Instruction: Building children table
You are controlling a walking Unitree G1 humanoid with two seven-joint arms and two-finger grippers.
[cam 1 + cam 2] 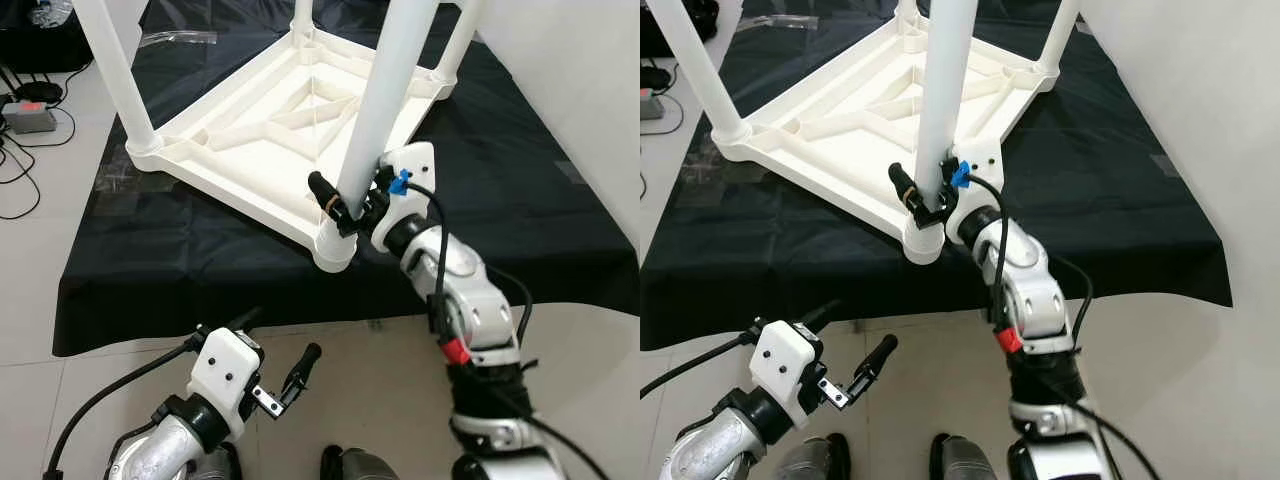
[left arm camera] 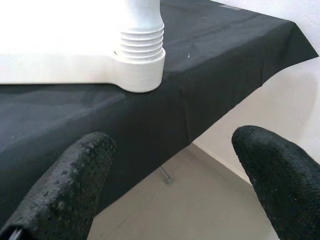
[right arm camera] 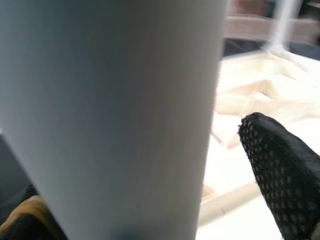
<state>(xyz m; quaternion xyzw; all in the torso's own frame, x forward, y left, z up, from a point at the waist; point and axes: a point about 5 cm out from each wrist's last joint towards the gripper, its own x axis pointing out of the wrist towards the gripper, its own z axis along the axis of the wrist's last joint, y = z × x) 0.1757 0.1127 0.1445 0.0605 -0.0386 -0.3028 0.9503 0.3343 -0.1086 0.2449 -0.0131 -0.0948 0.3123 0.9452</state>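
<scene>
- Black cloth [image 1: 520, 190] covers a low platform on a pale tiled floor [image 1: 390, 400], beside a white wall [image 1: 590, 90]
- One white plastic children's table top [image 1: 270, 130] lies upside down on the cloth, its near corner at the cloth's front edge
- Four white round plastic legs stand in its corner sockets
- Right gripper [image 1: 345, 205] is open around the near-corner leg [image 1: 380, 110] just above its socket
- Left gripper [image 1: 275, 355] hovers low over the floor, fingers wide apart, holding nothing
- Cables and a grey box [image 1: 28, 120] lie on the floor off the cloth's far left corner
</scene>
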